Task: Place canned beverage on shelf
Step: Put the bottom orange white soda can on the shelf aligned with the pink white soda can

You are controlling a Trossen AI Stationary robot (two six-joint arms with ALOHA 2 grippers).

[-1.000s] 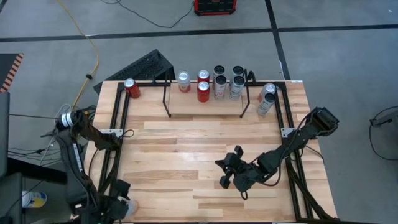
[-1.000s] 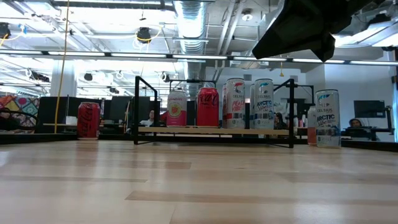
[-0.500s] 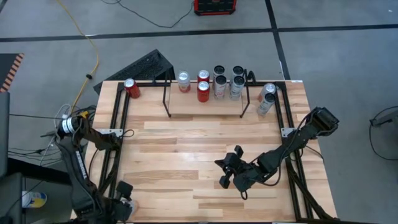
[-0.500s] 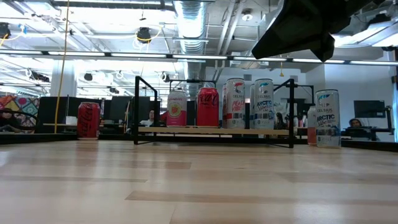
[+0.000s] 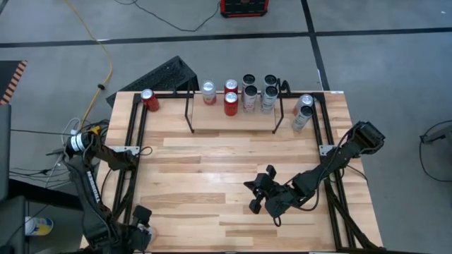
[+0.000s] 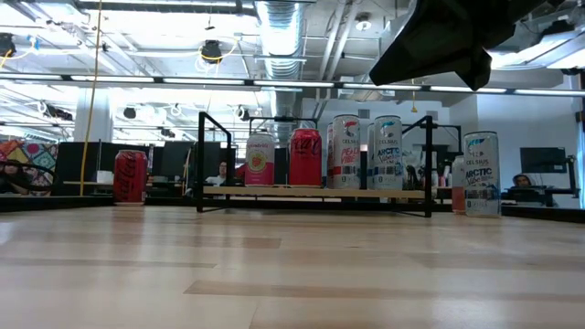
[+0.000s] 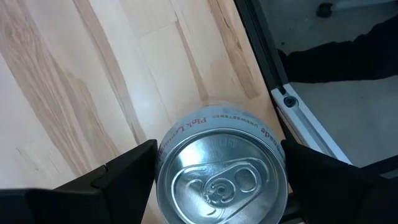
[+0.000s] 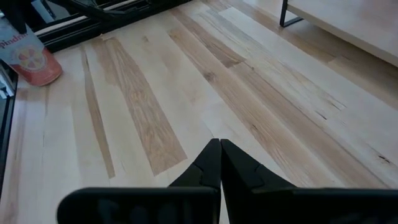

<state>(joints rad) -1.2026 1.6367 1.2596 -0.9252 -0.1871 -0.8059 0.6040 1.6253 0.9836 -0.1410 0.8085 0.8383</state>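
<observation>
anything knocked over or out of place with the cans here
Nothing stands out. The cans on the shelf stand upright, as do the red can and the tall white can on the table beside it. The left gripper straddles another upright can at the table's near left corner.

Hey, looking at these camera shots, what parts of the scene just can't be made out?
- Left gripper around the can: left wrist view shows no finger contact, so a grip is unclear; in the high view it sits at the bottom edge.
- Can's label: mostly hidden beneath its top, left wrist view.
- Rear cans on the shelf: low view, front cans cover them.
- Right arm: low view, cut off by the top edge.
</observation>
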